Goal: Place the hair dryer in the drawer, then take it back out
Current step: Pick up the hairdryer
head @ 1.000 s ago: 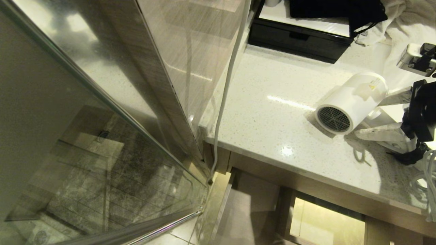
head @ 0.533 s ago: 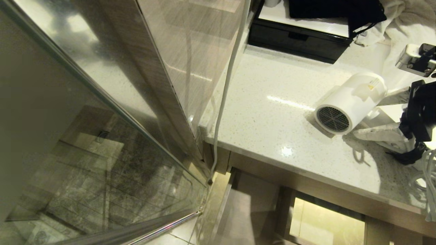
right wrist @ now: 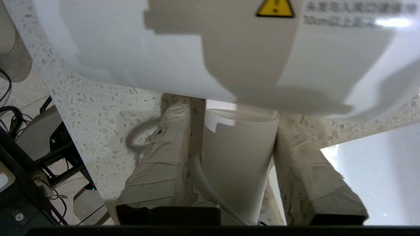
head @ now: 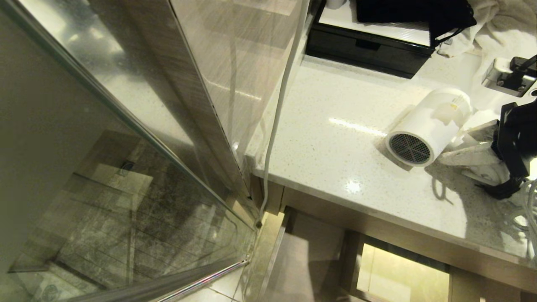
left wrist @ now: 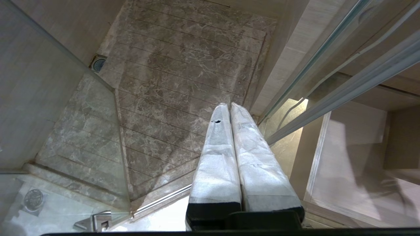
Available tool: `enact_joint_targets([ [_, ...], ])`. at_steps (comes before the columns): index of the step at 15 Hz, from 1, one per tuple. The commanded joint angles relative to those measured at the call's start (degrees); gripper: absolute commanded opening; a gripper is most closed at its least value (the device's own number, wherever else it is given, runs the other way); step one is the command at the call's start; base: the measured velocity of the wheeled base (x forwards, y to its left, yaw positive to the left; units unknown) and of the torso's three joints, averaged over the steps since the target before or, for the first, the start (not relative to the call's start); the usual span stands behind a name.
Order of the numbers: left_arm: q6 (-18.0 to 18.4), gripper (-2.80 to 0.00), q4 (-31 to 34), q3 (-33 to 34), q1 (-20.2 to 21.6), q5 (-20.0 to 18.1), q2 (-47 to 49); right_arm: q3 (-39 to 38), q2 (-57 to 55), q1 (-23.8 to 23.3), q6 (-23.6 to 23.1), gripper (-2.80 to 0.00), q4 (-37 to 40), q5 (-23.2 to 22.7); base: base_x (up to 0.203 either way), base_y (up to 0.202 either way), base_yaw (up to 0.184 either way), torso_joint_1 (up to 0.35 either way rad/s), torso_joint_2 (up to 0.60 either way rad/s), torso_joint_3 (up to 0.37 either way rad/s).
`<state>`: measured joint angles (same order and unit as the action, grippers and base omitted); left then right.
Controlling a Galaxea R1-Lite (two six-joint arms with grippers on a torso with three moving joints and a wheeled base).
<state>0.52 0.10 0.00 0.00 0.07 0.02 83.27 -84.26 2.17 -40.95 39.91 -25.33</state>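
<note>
The white hair dryer (head: 423, 130) lies on the speckled counter (head: 335, 126), its grille facing the front edge. My right gripper (head: 457, 144) reaches in from the right and is shut on the dryer's handle (right wrist: 236, 157). One taped finger presses the handle. The dryer's cord runs between the handle and the other finger. The dryer's body (right wrist: 229, 49) fills the far part of the right wrist view. The drawer (head: 312, 247) stands pulled out below the counter's front edge, showing its pale inside. My left gripper (left wrist: 229, 106) hangs shut and empty above the shower floor.
A glass shower door (head: 126, 167) and a white cord (head: 277, 117) bound the counter on the left. A black box (head: 369, 46) and a white towel (head: 499, 29) sit at the back. A chrome fitting (head: 503, 77) and loose cable (head: 524, 209) lie at the right edge.
The right gripper's fingers have closed from wide open onto the dryer's handle. The dryer has shifted slightly up and to the left. The left arm is still.
</note>
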Motion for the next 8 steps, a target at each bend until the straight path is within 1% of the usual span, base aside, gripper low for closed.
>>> enact_joint_targets([
  [1,0.00,-2.80,-0.01,-0.07,0.00,0.01,-0.02,0.05,0.59,0.03,-0.19,-2.80,0.35,0.02,0.000,0.000,0.000,0.000,0.00,0.000],
  [5,0.00,-2.80,-0.01,0.00,0.00,0.01,-0.02,0.84,2.86,-0.06,0.24,-2.80,2.54,0.19,0.000,0.000,0.000,0.000,0.00,0.000],
  [8,0.00,-2.80,-0.01,0.00,0.00,0.01,-0.02,1.16,5.20,-0.96,0.43,-2.80,4.14,0.20,0.000,0.000,0.000,0.000,0.00,0.000],
])
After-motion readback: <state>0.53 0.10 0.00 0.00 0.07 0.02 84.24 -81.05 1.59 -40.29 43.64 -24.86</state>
